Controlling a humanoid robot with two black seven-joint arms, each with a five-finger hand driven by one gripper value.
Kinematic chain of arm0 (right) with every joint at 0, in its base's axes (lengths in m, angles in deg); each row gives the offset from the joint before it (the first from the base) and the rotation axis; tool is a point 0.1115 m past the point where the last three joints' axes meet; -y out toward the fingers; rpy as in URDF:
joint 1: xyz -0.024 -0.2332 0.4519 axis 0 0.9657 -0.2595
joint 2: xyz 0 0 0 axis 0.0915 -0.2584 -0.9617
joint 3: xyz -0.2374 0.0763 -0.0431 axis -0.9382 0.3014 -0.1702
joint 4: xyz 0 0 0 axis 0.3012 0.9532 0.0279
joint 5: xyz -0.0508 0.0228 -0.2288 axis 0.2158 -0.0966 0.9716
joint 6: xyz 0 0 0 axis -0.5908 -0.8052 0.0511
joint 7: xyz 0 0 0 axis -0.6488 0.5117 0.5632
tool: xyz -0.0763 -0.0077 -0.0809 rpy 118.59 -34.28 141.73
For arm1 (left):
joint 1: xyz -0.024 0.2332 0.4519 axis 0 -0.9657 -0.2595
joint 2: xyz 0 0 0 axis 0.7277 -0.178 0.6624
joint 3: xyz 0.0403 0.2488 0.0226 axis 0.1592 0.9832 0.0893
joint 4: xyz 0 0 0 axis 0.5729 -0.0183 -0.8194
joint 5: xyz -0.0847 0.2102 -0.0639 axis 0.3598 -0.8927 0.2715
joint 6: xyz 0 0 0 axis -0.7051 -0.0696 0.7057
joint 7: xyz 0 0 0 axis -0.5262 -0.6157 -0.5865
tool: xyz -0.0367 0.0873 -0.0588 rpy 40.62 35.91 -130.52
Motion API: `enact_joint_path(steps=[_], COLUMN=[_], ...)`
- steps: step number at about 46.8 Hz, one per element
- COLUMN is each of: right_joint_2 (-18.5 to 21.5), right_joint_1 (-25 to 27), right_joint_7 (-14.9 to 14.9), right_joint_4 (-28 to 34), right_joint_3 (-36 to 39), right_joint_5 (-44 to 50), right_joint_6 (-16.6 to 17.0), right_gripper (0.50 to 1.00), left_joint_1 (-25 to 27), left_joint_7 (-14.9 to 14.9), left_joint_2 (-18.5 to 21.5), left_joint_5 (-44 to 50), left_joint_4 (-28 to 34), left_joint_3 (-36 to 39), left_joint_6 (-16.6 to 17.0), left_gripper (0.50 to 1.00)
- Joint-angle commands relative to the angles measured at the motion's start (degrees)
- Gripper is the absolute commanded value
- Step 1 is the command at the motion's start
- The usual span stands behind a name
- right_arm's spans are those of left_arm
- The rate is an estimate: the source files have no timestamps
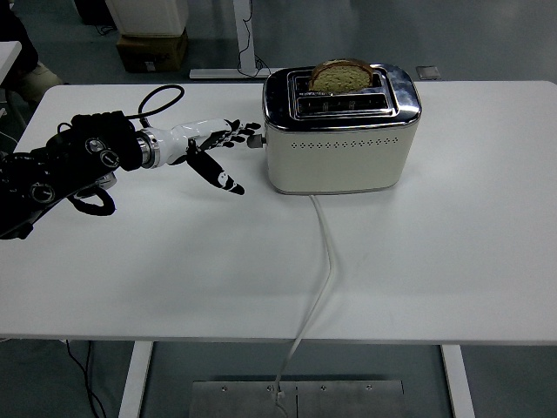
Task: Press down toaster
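Note:
A cream and chrome toaster [339, 131] stands at the table's far middle, with a slice of brown bread [341, 75] sticking up from its rear slot. Its lever [254, 139] juts from the left end. My left hand [222, 144] reaches in from the left, fingers spread and holding nothing. The fingertips [246, 129] lie right at the lever, over its top, and the thumb [218, 176] points down toward the table. The lever has sunk slightly and the bread sits a little lower than before.
A white power cord [322, 261] runs from the toaster's front base down over the table's near edge. A cardboard box [152, 50] and a table leg stand on the floor beyond the far edge. A black cable [157, 96] loops above my left wrist.

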State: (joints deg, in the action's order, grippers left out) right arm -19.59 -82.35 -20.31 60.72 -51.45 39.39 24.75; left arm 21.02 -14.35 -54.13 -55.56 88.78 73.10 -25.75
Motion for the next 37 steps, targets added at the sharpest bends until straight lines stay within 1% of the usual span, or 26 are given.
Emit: enact_joint_path(steps=[1,24,29,37], right_joint_2=[0.0,0.0,0.0,0.0], right_joint_1=[0.06,0.24,0.24,0.24], right_joint_7=[0.02,0.02,0.02,0.02], right_joint_4=[0.0,0.0,0.0,0.0], right_joint_3=[0.01,0.01,0.01,0.01], right_joint_5=[0.0,0.0,0.0,0.0], right_joint_6=[0.0,0.0,0.0,0.0], right_gripper=[0.998,0.998,1.0,0.998], left_joint_1=[-0.17,-1.04,-1.22,-1.92], left_joint_7=[0.05,0.05,0.05,0.05], left_joint_2=[-0.12,-1.36,-1.44,-1.44], left_joint_5=[-0.03,-0.12,-0.56,-1.18], left_joint_4=[-0.13,-1.01,-1.01,-1.01], left_joint_3=[0.01,0.19,0.19,0.19], left_joint_6=[0.0,0.0,0.61,0.7], left_gripper=[1.0,1.0,1.0,1.0])
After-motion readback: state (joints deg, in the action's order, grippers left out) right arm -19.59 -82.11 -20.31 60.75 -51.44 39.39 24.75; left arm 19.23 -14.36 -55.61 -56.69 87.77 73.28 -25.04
